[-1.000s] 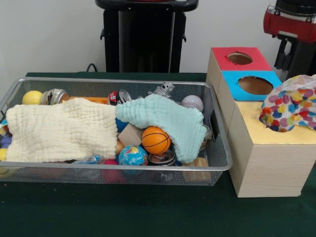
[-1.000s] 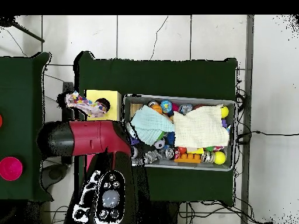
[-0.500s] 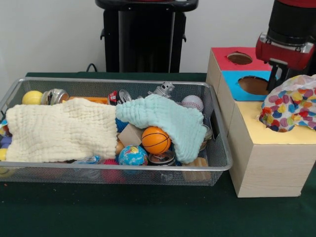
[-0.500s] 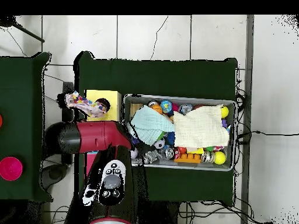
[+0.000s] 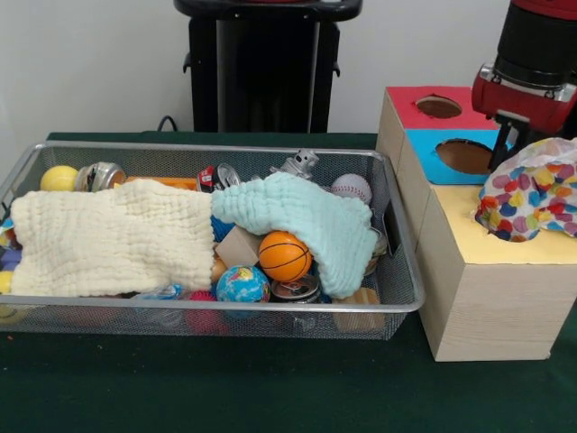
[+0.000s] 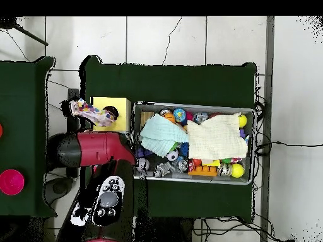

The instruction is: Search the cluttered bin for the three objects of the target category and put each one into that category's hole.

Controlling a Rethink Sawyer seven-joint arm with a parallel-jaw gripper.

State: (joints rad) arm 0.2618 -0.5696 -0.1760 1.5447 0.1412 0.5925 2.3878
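Observation:
A wire bin (image 5: 397,305) holds a cream cloth (image 5: 108,239) and a mint cloth (image 5: 311,216) lying over balls, cans and toys. Showing among them are an orange basketball (image 5: 284,255), a globe ball (image 5: 242,283), a baseball (image 5: 351,188) and a yellow ball (image 5: 59,178). Right of the bin stands a wooden box with a red-panel hole (image 5: 438,106), a blue-panel hole (image 5: 465,155) and a yellow top (image 5: 464,239). A multicoloured dotted cloth (image 5: 532,189) lies bunched on the yellow top. My gripper (image 5: 503,144) hangs just behind that cloth, over the blue panel, partly hidden.
In the overhead view the red arm (image 6: 94,148) lies across the box beside the dotted cloth (image 6: 91,113) and the bin (image 6: 195,106). A black stand (image 5: 261,63) rises behind the bin. Green cloth (image 5: 270,388) covers the table in front.
The arm has come down and now sits over the blue panel behind the dotted cloth. The cloth has barely shifted. The bin's contents are unchanged.

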